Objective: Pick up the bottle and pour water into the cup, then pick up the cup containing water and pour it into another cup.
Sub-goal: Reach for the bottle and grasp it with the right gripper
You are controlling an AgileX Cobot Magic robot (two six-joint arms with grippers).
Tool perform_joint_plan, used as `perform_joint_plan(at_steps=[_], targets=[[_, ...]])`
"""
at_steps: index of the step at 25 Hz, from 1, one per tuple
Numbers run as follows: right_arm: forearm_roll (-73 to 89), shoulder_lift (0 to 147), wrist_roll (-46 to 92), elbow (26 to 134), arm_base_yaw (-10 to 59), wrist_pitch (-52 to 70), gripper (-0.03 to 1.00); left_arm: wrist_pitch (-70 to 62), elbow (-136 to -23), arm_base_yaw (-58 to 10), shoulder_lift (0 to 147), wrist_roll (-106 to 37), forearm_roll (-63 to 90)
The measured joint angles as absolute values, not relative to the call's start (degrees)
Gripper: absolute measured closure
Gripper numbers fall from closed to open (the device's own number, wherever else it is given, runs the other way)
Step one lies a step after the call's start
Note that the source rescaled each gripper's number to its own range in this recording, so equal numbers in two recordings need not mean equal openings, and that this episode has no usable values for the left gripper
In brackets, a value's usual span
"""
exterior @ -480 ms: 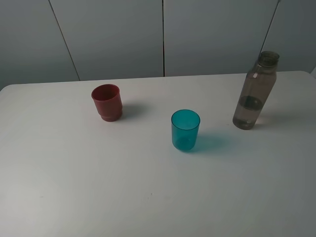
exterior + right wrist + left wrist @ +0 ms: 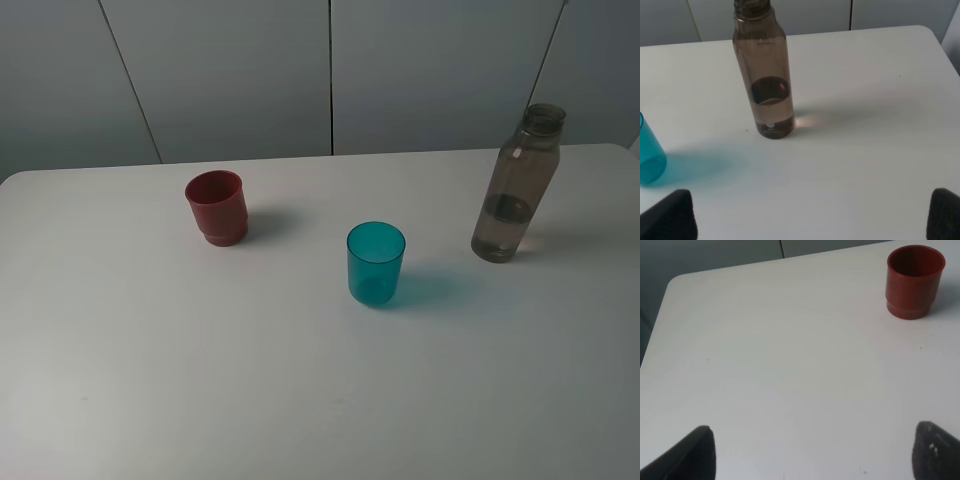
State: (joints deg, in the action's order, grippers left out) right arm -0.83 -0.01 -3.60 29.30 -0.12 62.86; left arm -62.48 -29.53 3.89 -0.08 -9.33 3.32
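Bottle and two cups stand upright and well apart on the white worktop (image 2: 300, 400); both tools gape wide, holding nothing.
The bottle (image 2: 518, 185) stands at the right rear, the teal cup (image 2: 376, 263) near the middle, the red cup (image 2: 217, 207) at the left rear. The left tool (image 2: 815, 455) faces the red cup and the right tool (image 2: 807, 217) faces the bottle.

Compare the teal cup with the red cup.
The teal cup is translucent; the red cup is opaque. The teal cup has straight sides; the red cup steps in to a narrower base. The teal cup stands nearer the bottle than the red cup. Both stand upright.
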Motion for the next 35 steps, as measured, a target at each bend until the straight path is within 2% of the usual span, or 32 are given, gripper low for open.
perform_joint_plan(at_steps=[31,35], targets=[[-0.5,0.1,-3.6,29.3,-0.1,62.9,-0.03,-62.5,-29.5,3.9,-0.1,-9.3,3.3],[0.0,7.0,-3.6,32.1,-0.1,60.5,-0.03,-62.5,-29.5,3.9,-0.1,-9.3,3.3]])
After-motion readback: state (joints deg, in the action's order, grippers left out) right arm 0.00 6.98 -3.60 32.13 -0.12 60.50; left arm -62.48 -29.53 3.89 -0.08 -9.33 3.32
